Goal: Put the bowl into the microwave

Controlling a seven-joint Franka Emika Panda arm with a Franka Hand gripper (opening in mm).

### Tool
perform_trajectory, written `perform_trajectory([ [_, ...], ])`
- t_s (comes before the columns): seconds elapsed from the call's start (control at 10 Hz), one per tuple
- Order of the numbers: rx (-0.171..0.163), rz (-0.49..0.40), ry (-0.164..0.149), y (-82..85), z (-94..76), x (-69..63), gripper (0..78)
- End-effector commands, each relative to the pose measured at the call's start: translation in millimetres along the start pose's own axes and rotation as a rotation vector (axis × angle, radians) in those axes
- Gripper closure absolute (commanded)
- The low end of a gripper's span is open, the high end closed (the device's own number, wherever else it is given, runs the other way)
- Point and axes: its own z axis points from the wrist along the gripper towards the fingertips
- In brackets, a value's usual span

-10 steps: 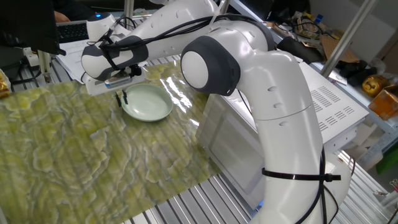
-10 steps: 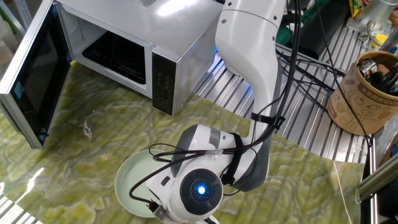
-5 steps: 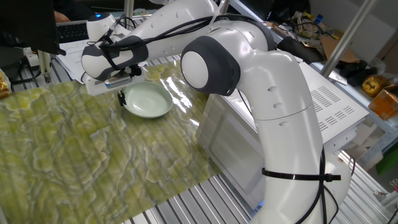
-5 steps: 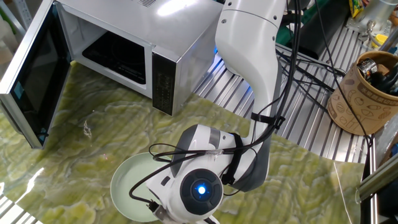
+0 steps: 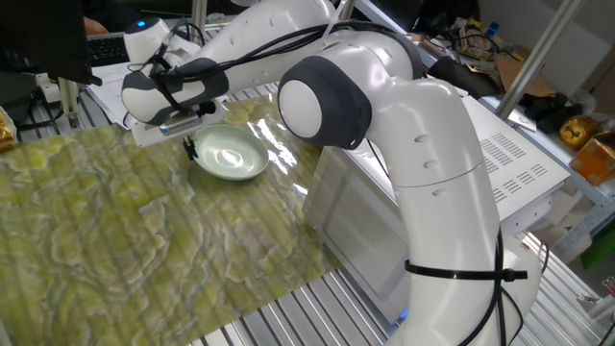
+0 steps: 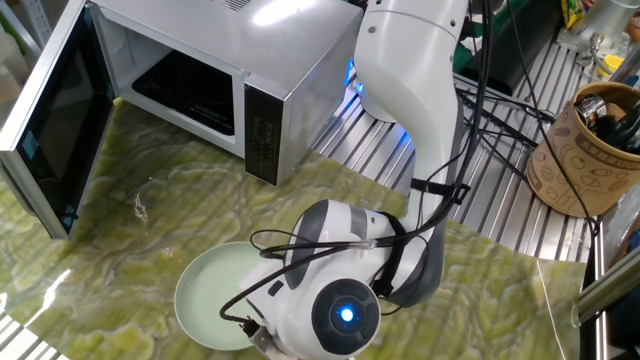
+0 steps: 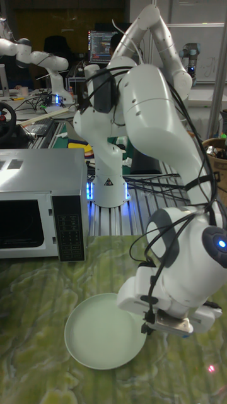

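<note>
The pale mint-green bowl (image 5: 231, 154) hangs slightly tilted just above the green marbled mat (image 5: 115, 231). My gripper (image 5: 190, 147) is shut on its rim at the side nearest the hand. In the tall fixed view the fingers (image 7: 145, 326) pinch the right edge of the bowl (image 7: 101, 331). The silver microwave (image 6: 270, 60) stands at the back of the mat with its dark glass door (image 6: 50, 110) swung wide open and its cavity empty. In the other fixed view the bowl (image 6: 210, 300) is in front of the microwave, partly under my wrist.
A brown cup holding tools (image 6: 585, 150) stands on the slatted metal table at the right. My own arm's base and cables (image 6: 420, 110) rise beside the microwave. A keyboard (image 5: 110, 43) lies beyond the mat's far edge.
The bowl has come up off the mat with the gripper, tilted, and shifted a little toward the open door's side.
</note>
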Motion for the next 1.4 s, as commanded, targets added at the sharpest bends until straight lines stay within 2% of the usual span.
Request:
perform_trajectory([
  [0.1, 0.061, 0.037, 0.020, -17.9, -19.9, -0.6, 76.2],
  [0.3, 0.101, 0.055, 0.033, -24.6, -24.7, -0.7, 76.2],
  [0.6, 0.106, 0.114, 0.047, -47.9, -32.6, -0.3, 76.2],
  [0.8, 0.079, 0.151, 0.053, -71.0, -29.3, -2.3, 76.2],
  [1.1, 0.087, 0.265, 0.071, -94.6, -27.7, -0.7, 76.2],
  [1.3, 0.101, 0.306, 0.075, -121.9, -24.6, 2.8, 76.2],
  [1.4, 0.104, 0.312, 0.074, -126.5, -23.7, 2.9, 76.2],
])
